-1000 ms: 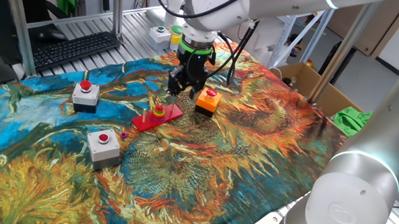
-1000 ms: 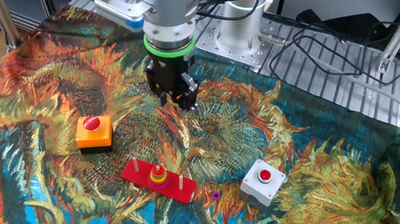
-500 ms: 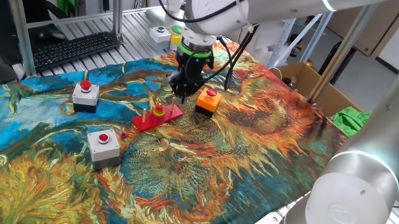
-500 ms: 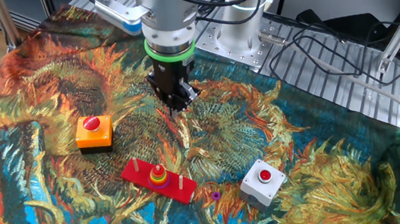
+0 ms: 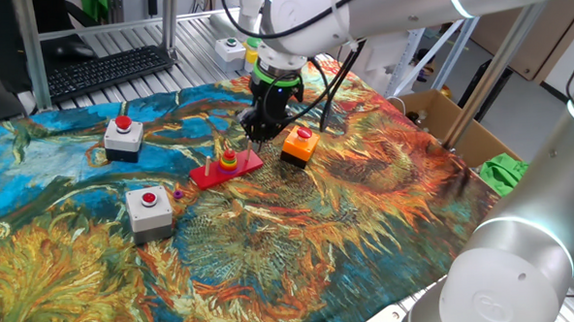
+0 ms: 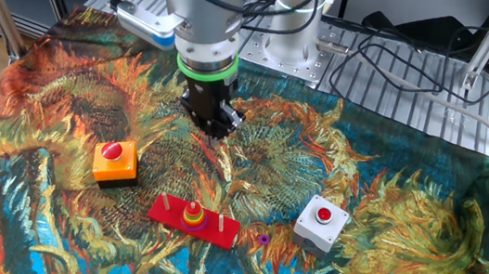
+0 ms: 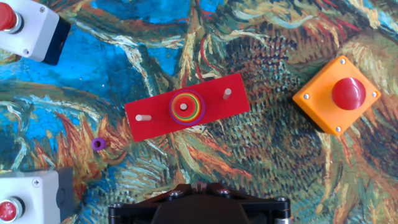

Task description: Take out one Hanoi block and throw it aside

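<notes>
- Gripper (image 5: 259, 135) fingertips hard to read: in one fixed view they look drawn close together, dark on dark; in the other fixed view gripper (image 6: 215, 127) tapers to a narrow tip. Prob. closed w/ nothing between the fingers, but can't tell for sure.
- Hand view shows only the black gripper body at the bottom edge; fingers themselves not seen there.
- Hanoi board (image 7: 188, 109), red, w/ three pegs; outer two pegs bare, ring stack (image 7: 186, 108) on the middle peg. From above the rings nest inside each other, so count unclear; purple outermost.
- In one fixed view the board (image 5: 226, 169) lies on the cloth, just left of and below the gripper; stack (image 5: 228, 161) reads as red, yellow, green bands, small.
- One small purple ring (image 7: 97, 144) lies loose on the cloth, off the board's left end, apart from it.
- Orange button box (image 7: 337, 95) w/ red button, right of the board in hand view, near but not touching.
- Two grey button boxes cut off at the hand view's left edge: one (image 7: 28, 28) top corner, one (image 7: 31, 196) bottom corner.
- Arm pose: wrist vertical, gripper pointing straight down, held above the sunflower-print cloth (image 5: 348, 226), off the board's long side, touching neither the board nor the orange box (image 5: 299, 144).
- Cables loop off the wrist; green band round the flange.
</notes>
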